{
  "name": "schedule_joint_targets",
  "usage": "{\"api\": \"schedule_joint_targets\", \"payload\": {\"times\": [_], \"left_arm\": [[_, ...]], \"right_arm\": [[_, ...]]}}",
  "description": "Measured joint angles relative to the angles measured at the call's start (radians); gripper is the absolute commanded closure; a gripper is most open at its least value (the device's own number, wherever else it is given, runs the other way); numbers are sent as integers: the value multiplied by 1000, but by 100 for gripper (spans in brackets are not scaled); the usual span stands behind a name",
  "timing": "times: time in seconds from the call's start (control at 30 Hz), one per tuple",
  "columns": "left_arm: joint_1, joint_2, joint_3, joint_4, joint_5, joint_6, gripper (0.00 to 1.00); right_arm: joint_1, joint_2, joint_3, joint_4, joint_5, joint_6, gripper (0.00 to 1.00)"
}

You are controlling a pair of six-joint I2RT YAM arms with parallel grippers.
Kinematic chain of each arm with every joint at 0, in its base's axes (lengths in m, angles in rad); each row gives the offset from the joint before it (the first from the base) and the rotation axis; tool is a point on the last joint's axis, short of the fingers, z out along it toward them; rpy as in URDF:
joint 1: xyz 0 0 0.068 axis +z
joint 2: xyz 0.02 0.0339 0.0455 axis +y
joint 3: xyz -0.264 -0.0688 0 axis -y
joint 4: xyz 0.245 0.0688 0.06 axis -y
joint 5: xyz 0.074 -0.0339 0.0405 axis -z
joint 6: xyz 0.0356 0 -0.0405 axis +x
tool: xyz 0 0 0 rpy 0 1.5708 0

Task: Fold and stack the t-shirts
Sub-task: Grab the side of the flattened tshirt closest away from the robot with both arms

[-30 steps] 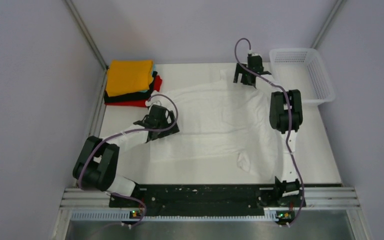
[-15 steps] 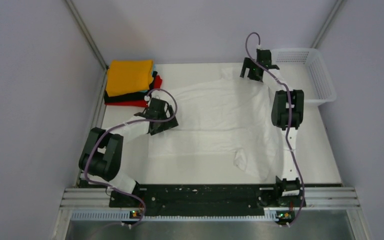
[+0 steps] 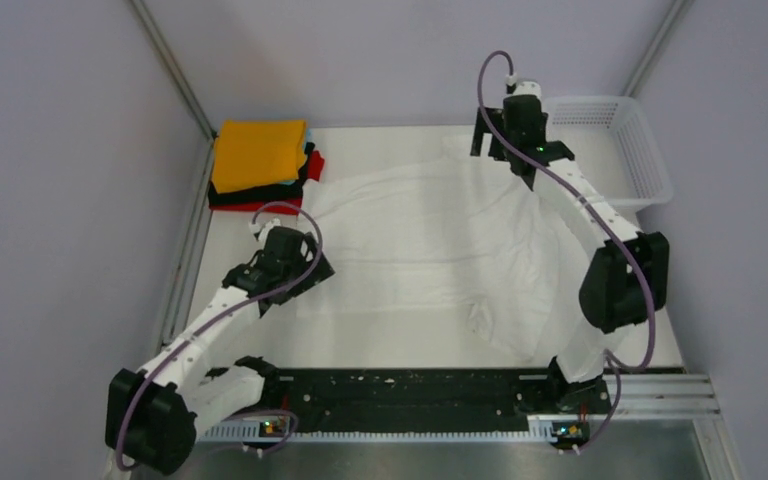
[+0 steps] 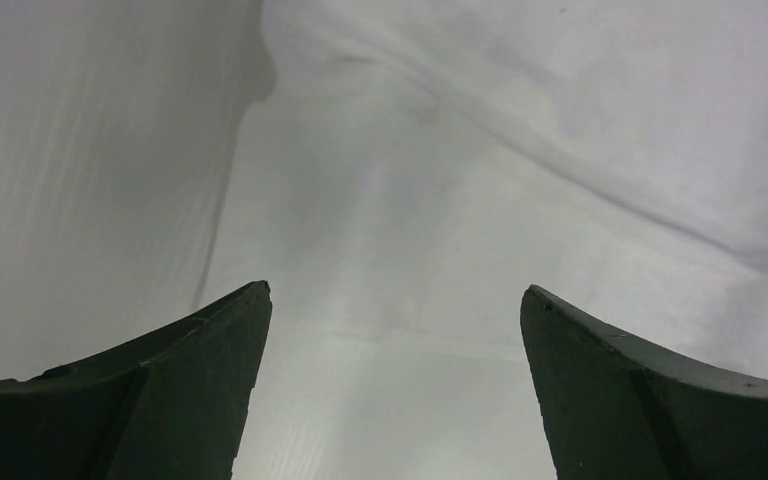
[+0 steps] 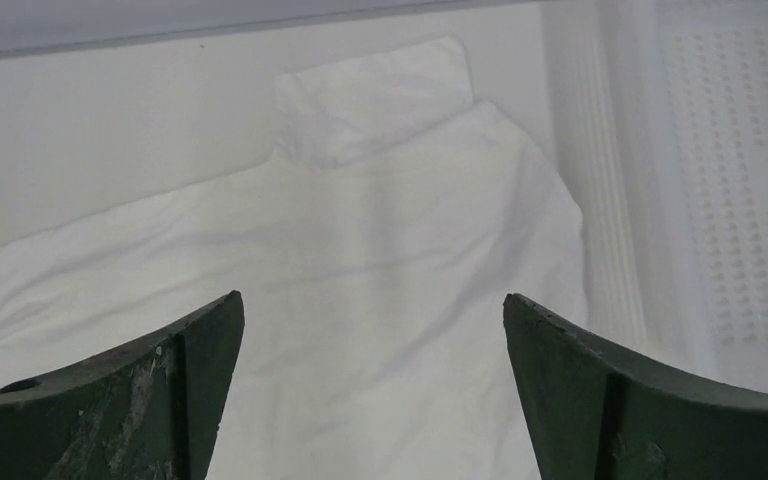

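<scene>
Smoothing the white shirt [image 3: 440, 230], spread on the surface [image 3: 380, 345] just beside the stack [image 3: 258, 155], with left hand [image 4: 395, 310] and right hand [image 5: 372, 310] both apart and empty: best gripping opposite edges low, then pulling evenly outward before folding.

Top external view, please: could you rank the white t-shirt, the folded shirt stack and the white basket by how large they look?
Largest: white t-shirt.
Then white basket and folded shirt stack: about alike, so I won't rank them.
</scene>
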Motion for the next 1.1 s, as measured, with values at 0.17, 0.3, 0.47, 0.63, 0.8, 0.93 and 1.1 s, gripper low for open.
{"api": "schedule_joint_targets", "payload": {"times": [0.17, 0.3, 0.47, 0.63, 0.8, 0.93, 1.1], "left_arm": [[0, -163, -150, -142, -53, -103, 9], [0, -235, -251, -175, -76, -168, 16], [0, -230, -304, -175, -110, -229, 24], [0, -163, -296, -125, -137, -245, 45], [2, -56, -268, -23, -97, -215, 64], [2, 48, -219, 31, -53, -183, 73], [2, 114, -188, 67, -27, -164, 100]], "right_arm": [[-8, -324, -390, 127, 34, 91, 1], [-19, -568, -716, 239, -1, 175, 1], [-19, -779, -917, 308, -54, 238, 1], [-19, -892, -1001, 329, -61, 277, 1], [-19, -931, -1027, 295, -11, 294, 1], [-19, -948, -1028, 266, 31, 296, 1], [-19, -949, -1028, 239, 47, 296, 1]]}}
